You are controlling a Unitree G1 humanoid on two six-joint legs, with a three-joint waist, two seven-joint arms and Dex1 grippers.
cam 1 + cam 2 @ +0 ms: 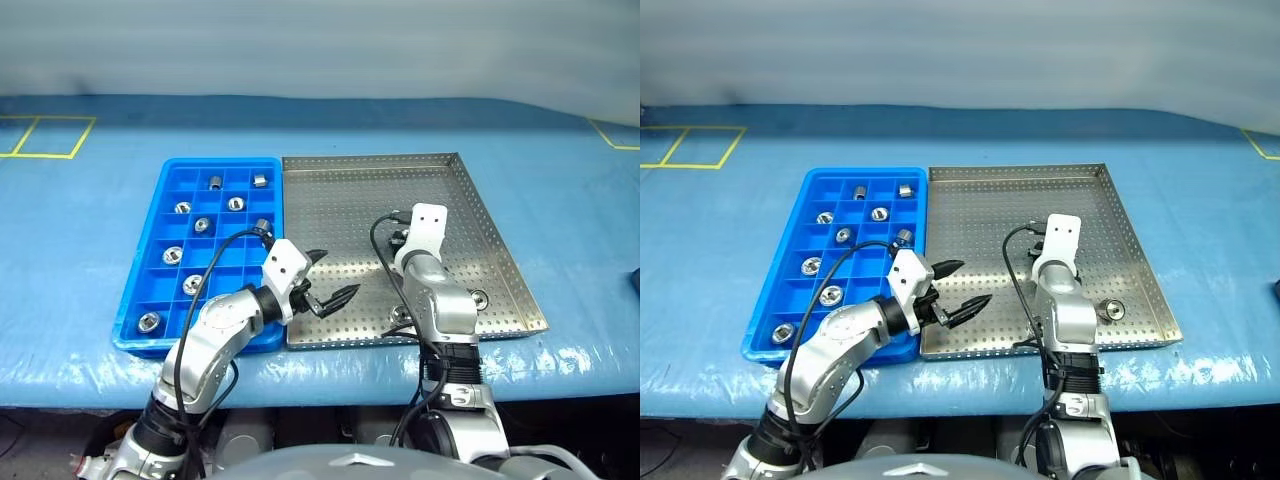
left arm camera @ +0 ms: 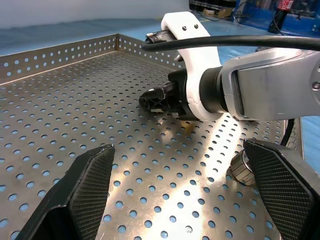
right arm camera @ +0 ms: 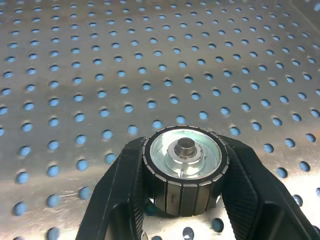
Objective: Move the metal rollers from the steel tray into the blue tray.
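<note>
One metal roller (image 3: 184,170) clamped between right gripper (image 3: 184,200) fingers, over steel tray (image 3: 150,60)

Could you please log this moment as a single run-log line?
right gripper: shut on metal roller in steel tray | left gripper: open, empty | blue tray: several rollers

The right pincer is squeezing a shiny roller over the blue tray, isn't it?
Not quite. The right pincer is squeezing a shiny roller, but over the steel tray, not the blue tray. The right wrist view shows the holey metal under it.
</note>
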